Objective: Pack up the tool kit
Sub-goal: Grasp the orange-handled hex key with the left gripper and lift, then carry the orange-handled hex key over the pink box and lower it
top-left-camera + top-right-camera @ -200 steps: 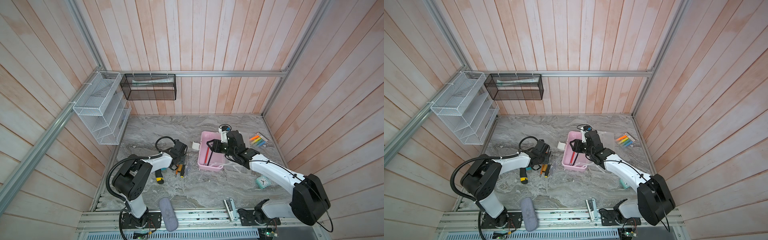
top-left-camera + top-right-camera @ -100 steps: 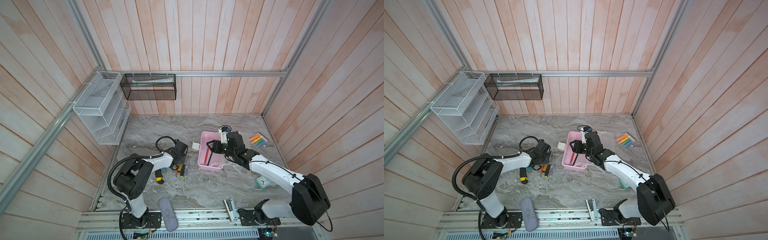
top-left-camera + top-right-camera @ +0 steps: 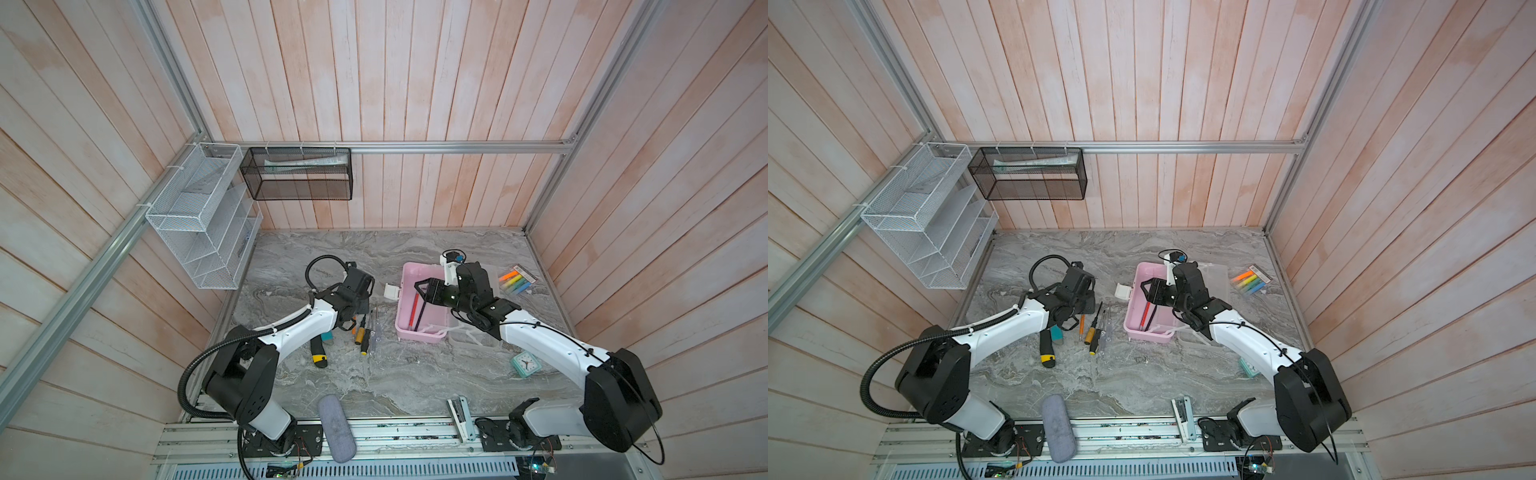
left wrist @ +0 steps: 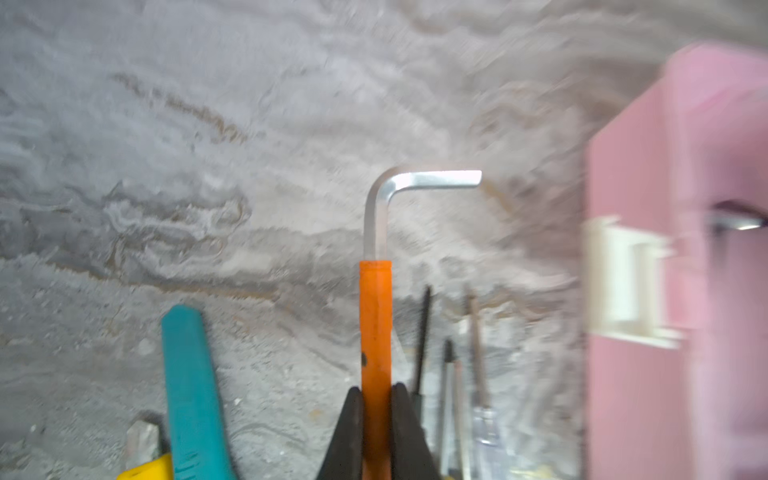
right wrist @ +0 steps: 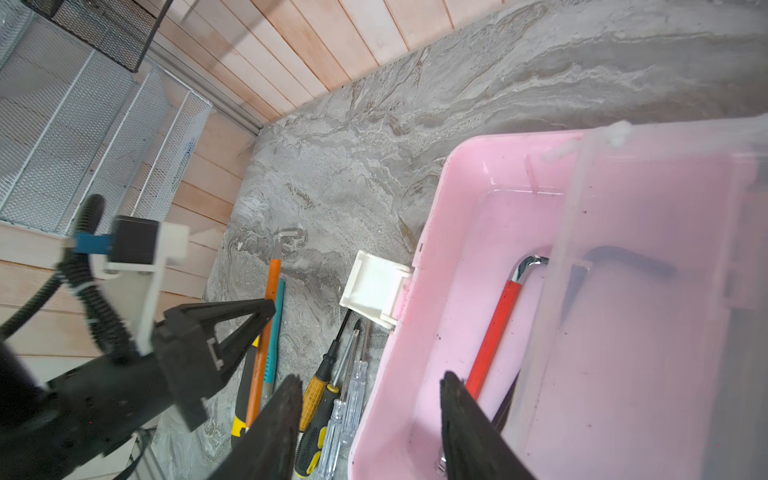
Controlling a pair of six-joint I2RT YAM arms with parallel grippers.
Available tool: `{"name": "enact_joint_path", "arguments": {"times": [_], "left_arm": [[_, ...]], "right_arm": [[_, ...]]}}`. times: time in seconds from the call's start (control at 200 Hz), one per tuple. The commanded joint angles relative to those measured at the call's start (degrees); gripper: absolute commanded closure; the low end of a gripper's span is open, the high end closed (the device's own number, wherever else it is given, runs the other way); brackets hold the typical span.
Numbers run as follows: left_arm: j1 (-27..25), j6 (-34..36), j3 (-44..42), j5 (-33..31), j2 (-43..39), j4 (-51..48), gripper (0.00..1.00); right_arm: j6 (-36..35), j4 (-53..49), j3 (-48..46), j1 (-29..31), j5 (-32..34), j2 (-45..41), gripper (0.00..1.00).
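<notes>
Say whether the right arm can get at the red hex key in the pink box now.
Probably yes: the right hand hangs open over the open pink box, and the red hex key lies mostly uncovered inside.

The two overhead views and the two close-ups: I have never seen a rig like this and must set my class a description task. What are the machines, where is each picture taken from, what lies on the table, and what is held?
Two robot arms work at a marble-patterned table, each ending in a two-fingered gripper. Both top views come from one camera high above. Each close-up comes from a camera on an arm's wrist. The left gripper is shut on an orange-sleeved hex key. The right gripper hangs open over the open pink box, which holds a red hex key. Beside the box lie screwdrivers, a teal tool and a black-yellow tool. Farther off lie highlighters, a grey pouch and a small clock.
</notes>
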Motion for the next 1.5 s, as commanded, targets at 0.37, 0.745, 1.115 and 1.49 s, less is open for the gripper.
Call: {"name": "enact_joint_path", "arguments": {"times": [0.37,0.745,1.115,1.49], "left_arm": [[-8.36,-1.44,23.02,10.74,17.07,6.64,1.00],[-8.34,-2.37,28.69,10.68,27.52,4.42,1.00],[-8.30,-3.26,31.57,10.34,32.62,1.84,0.93],[-8.02,-2.99,30.77,10.07,31.30,1.77,0.82]], "right_arm": [[0.37,0.71,-0.41,-3.27,-0.95,-3.57,0.47],[0.51,1.08,-2.37,-5.34,-1.54,-4.50,0.47],[0.61,2.14,-3.31,-5.68,-2.10,-3.80,0.47],[0.52,1.60,-2.64,-5.87,-2.25,-3.74,0.47]]}}
